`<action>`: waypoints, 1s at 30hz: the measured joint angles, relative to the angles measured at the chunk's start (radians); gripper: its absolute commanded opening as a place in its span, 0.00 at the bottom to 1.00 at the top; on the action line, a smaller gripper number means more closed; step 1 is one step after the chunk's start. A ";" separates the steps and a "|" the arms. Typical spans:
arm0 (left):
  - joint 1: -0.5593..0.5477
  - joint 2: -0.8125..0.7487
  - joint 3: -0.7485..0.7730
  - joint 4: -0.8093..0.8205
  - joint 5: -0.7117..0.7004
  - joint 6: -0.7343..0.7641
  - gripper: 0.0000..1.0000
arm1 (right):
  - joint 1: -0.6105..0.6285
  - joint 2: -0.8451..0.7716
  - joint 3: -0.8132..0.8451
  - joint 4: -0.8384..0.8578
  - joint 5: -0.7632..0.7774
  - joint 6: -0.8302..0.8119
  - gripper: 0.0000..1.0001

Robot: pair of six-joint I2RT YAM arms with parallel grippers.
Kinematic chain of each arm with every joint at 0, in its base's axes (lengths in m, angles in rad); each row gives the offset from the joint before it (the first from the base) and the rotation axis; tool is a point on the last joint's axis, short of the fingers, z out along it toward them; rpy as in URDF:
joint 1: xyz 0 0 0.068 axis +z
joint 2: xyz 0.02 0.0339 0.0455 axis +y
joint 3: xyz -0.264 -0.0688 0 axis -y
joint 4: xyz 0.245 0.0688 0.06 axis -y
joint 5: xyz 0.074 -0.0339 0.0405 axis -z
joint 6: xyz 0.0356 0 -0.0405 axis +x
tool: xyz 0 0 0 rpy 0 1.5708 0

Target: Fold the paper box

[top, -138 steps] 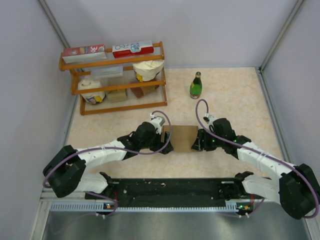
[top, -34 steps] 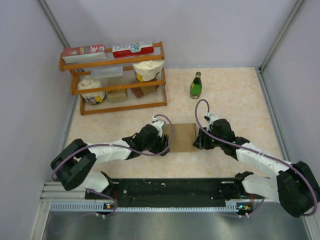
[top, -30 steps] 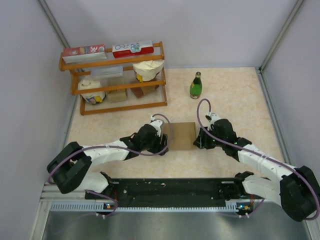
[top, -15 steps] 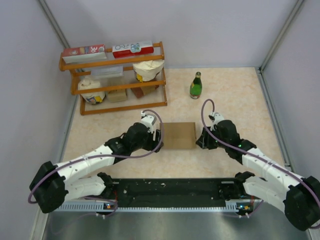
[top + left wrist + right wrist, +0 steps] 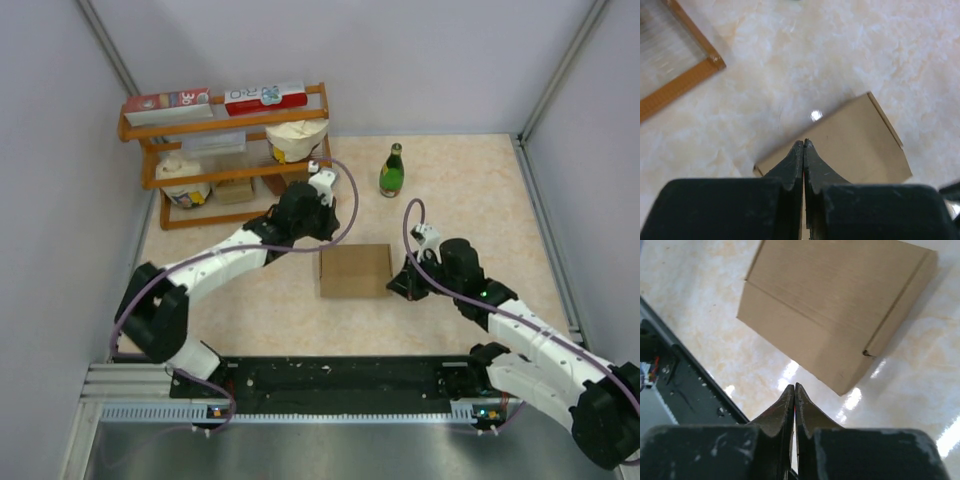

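- Since half a second ago, my left arm has let go of the paper box (image 5: 355,271) and swung up toward the wooden shelf (image 5: 300,208). My right arm has backed off a little.
- The box is folded shut except for its front flap, which still sticks out. It lies flat on the table (image 5: 470,200), between my two arms.
- My left gripper (image 5: 804,144) is pressed together and holds nothing. It hangs above the box.
- My right gripper (image 5: 794,386) is pressed together too, and empty. It sits just beside the box, not touching.
- A green bottle (image 5: 392,170) stands farther back, well apart.
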 measured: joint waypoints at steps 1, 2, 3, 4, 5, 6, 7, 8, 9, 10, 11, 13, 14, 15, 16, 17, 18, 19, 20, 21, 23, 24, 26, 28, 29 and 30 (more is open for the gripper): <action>0.015 0.070 0.054 0.001 0.022 0.013 0.00 | 0.000 0.007 0.001 0.016 -0.029 0.000 0.00; 0.023 0.117 0.089 0.002 0.034 0.019 0.00 | 0.002 0.019 0.006 0.025 -0.050 0.001 0.00; 0.032 0.171 0.131 0.002 0.048 0.028 0.00 | 0.005 0.034 0.012 0.035 -0.066 0.001 0.00; 0.039 0.219 0.168 0.001 0.061 0.035 0.00 | 0.010 0.051 0.019 0.046 -0.076 0.001 0.00; 0.044 0.261 0.201 0.000 0.071 0.041 0.00 | 0.018 0.071 0.028 0.055 -0.081 0.002 0.00; 0.048 0.297 0.232 -0.005 0.082 0.045 0.00 | 0.026 0.087 0.034 0.063 -0.084 0.002 0.00; 0.051 0.333 0.263 -0.010 0.091 0.050 0.00 | 0.039 0.107 0.043 0.071 -0.086 0.001 0.00; 0.054 0.361 0.288 -0.014 0.098 0.055 0.00 | 0.050 0.126 0.051 0.078 -0.087 0.001 0.00; 0.056 0.393 0.318 -0.017 0.108 0.058 0.00 | 0.061 0.146 0.059 0.084 -0.087 0.001 0.00; 0.058 0.419 0.346 -0.020 0.115 0.062 0.00 | 0.069 0.162 0.063 0.093 -0.087 0.001 0.00; 0.060 0.444 0.370 -0.023 0.123 0.065 0.00 | 0.076 0.176 0.065 0.101 -0.087 0.001 0.00; 0.061 0.479 0.404 -0.032 0.140 0.069 0.00 | 0.083 0.201 0.065 0.121 -0.087 0.001 0.00; 0.063 0.495 0.418 -0.035 0.146 0.072 0.00 | 0.085 0.212 0.065 0.129 -0.087 0.000 0.00; 0.063 0.507 0.428 -0.039 0.151 0.074 0.00 | 0.088 0.224 0.065 0.136 -0.086 -0.002 0.00; 0.063 0.518 0.435 -0.041 0.156 0.076 0.00 | 0.090 0.235 0.065 0.142 -0.087 -0.004 0.00; 0.064 0.527 0.437 -0.043 0.159 0.079 0.00 | 0.092 0.243 0.065 0.148 -0.087 -0.005 0.00; 0.064 0.536 0.438 -0.048 0.162 0.080 0.00 | 0.093 0.256 0.065 0.158 -0.087 -0.006 0.00; 0.064 0.543 0.438 -0.052 0.164 0.082 0.00 | 0.095 0.267 0.065 0.166 -0.087 -0.006 0.00; 0.066 0.553 0.438 -0.058 0.164 0.082 0.00 | 0.095 0.279 0.065 0.175 -0.087 -0.006 0.00; 0.067 0.561 0.438 -0.063 0.165 0.082 0.00 | 0.095 0.291 0.066 0.183 -0.087 -0.006 0.00; 0.070 0.575 0.438 -0.071 0.167 0.082 0.00 | 0.095 0.314 0.066 0.193 -0.088 -0.010 0.00; 0.073 0.582 0.438 -0.074 0.169 0.081 0.00 | 0.095 0.324 0.066 0.200 -0.089 -0.012 0.00; 0.081 0.594 0.438 -0.079 0.180 0.080 0.00 | 0.096 0.355 0.074 0.208 -0.092 -0.019 0.00; 0.089 0.608 0.438 -0.085 0.195 0.079 0.00 | 0.098 0.380 0.085 0.212 -0.095 -0.030 0.00; 0.091 0.612 0.437 -0.087 0.199 0.079 0.00 | 0.100 0.392 0.089 0.220 -0.095 -0.034 0.00; 0.093 0.617 0.436 -0.089 0.206 0.079 0.00 | 0.101 0.404 0.093 0.226 -0.095 -0.039 0.00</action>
